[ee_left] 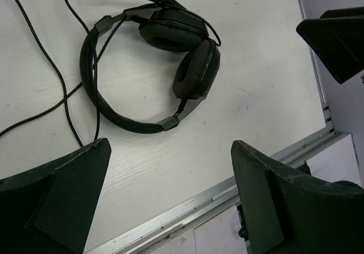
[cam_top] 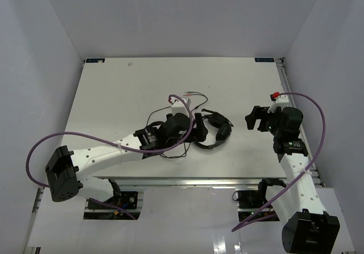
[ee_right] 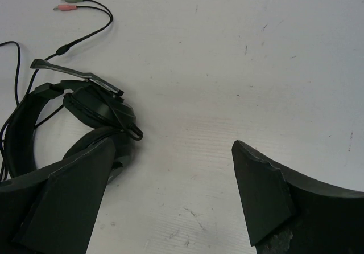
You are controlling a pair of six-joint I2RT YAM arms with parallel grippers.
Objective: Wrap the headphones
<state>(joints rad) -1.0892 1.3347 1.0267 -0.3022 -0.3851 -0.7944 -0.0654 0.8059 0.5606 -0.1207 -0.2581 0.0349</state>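
Note:
The black headphones (cam_top: 215, 131) lie flat on the white table, earcups side by side (ee_left: 182, 52), with a microphone boom sticking out (ee_right: 74, 72). Their thin black cord (cam_top: 170, 148) runs loose over the table to the left, and its pink and green plug tips (ee_right: 67, 3) rest further back. My left gripper (cam_top: 200, 127) hovers just left of the headphones, open and holding nothing (ee_left: 170, 148). My right gripper (cam_top: 254, 118) is a short way to their right, also open and empty (ee_right: 170, 148).
The table's metal front edge (ee_left: 227, 194) runs close below the left gripper. Purple robot cables (cam_top: 315, 117) loop beside each arm. White walls enclose the table on the left, back and right.

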